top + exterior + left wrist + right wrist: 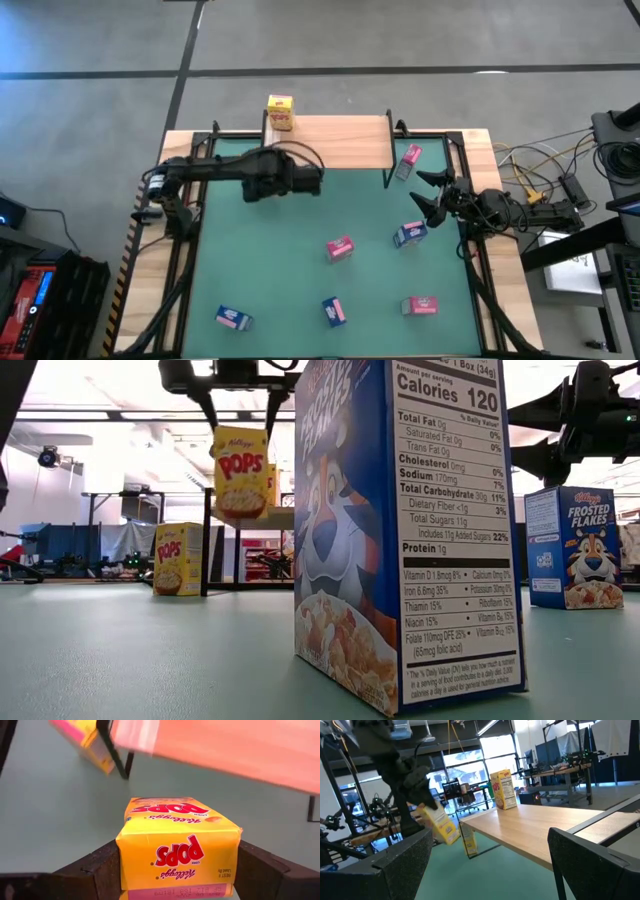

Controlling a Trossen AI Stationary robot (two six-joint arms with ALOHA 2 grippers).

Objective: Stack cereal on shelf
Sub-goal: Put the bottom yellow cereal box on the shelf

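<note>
Between the left gripper's [177, 870] fingers sits a yellow box [177, 847], clamped and up off the mat [280, 270] just by the shelf [330, 140], while the right gripper [432, 195] waits spread wide near the mat's right edge.

The bench [190, 300] has pale wood edges and a green mat [280, 260]; at its far side stands the wooden shelf [345, 140] on thin black legs. One yellow box [280, 111] stands on the shelf's far left corner. On the mat lie three pink boxes [340, 247] and three blue boxes [233, 318], scattered well apart, and another yellow box [178, 559] stands by a shelf leg.
</note>
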